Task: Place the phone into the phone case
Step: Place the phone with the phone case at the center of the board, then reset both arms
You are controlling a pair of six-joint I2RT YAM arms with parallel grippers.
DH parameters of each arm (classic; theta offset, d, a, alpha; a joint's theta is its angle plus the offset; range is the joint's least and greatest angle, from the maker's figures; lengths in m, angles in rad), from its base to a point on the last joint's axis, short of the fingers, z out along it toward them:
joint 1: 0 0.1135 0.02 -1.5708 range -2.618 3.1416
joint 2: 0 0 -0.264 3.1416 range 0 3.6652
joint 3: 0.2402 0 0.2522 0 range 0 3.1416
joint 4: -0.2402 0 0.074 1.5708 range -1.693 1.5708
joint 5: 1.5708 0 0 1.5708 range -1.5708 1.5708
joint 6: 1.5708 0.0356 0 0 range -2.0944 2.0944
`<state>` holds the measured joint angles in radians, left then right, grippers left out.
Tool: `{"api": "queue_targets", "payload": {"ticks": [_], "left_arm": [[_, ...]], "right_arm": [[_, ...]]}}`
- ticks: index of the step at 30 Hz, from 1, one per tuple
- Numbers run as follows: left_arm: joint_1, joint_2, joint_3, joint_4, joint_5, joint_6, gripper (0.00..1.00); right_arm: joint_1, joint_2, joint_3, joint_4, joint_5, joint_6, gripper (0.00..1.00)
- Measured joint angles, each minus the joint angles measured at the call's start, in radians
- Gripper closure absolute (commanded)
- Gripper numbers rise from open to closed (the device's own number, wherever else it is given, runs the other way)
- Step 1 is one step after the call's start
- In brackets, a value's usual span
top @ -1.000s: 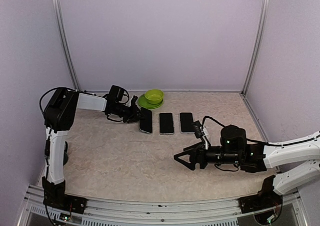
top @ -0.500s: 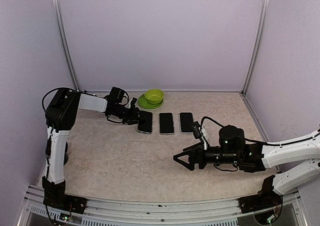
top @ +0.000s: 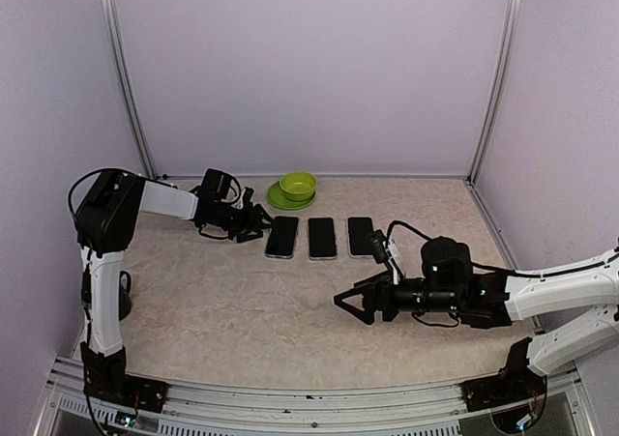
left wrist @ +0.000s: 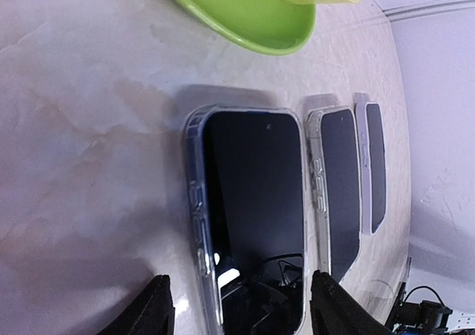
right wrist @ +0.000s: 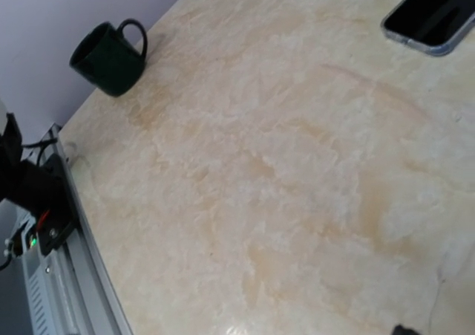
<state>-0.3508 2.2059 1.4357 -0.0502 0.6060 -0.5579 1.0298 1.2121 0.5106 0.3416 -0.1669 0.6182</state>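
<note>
Three phones lie in a row at the back of the table. The left one has a dark screen and sits in a clear case. The middle phone and the right phone lie beside it. My left gripper is open and empty, just left of the left phone and apart from it. In the left wrist view its fingertips stand either side of that phone's near end. My right gripper is open and empty, well above the table in front of the phones.
A green bowl stands on a green plate behind the phones; the plate also shows in the left wrist view. A black mug stands near the table's left front edge. A cable runs from the right arm by the right phone.
My left gripper has drawn back to the left, away from the left phone, which stays on the table. The right arm has edged slightly left.
</note>
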Motion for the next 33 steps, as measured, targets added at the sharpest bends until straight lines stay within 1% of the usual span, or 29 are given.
{"api": "queue_targets", "payload": {"ticks": [2,3,5,7,10,12,16,22,25,28,30,33], "left_arm": [[0.003,-0.029,-0.043,0.019,-0.019,-0.023,0.36],[0.003,-0.045,-0.067,0.027,-0.029,-0.034,0.32],[0.003,-0.082,-0.118,0.045,-0.052,-0.057,0.29],[0.002,-0.128,-0.174,0.063,-0.078,-0.076,0.22],[-0.010,-0.224,-0.253,0.067,-0.137,-0.090,0.15],[-0.027,-0.292,-0.289,0.070,-0.175,-0.089,0.12],[-0.090,-0.446,-0.348,0.072,-0.259,-0.084,0.09],[-0.225,-0.655,-0.453,0.073,-0.431,-0.049,0.08],[-0.268,-0.740,-0.512,0.073,-0.495,-0.037,0.08],[-0.301,-0.831,-0.589,0.083,-0.574,-0.035,0.07],[-0.327,-0.901,-0.649,0.090,-0.630,-0.033,0.02],[-0.377,-1.012,-0.749,0.128,-0.702,-0.018,0.01]], "right_arm": [[-0.005,-0.002,0.004,-0.003,0.006,0.000,0.11],[-0.008,-0.006,0.005,-0.008,0.011,0.000,0.10],[-0.013,-0.016,0.006,-0.021,0.020,0.000,0.08],[-0.019,-0.028,0.013,-0.051,0.042,0.001,0.06],[-0.026,-0.056,0.022,-0.095,0.086,0.000,0.02],[-0.028,-0.079,0.026,-0.129,0.118,-0.002,0.00],[-0.037,-0.132,0.045,-0.212,0.191,-0.009,0.00],[-0.056,-0.218,0.056,-0.336,0.304,-0.028,0.00],[-0.070,-0.262,0.056,-0.393,0.355,-0.050,0.00],[-0.087,-0.291,0.056,-0.449,0.396,-0.065,0.00],[-0.098,-0.316,0.056,-0.495,0.424,-0.076,0.00],[-0.112,-0.362,0.056,-0.556,0.462,-0.087,0.00]]}}
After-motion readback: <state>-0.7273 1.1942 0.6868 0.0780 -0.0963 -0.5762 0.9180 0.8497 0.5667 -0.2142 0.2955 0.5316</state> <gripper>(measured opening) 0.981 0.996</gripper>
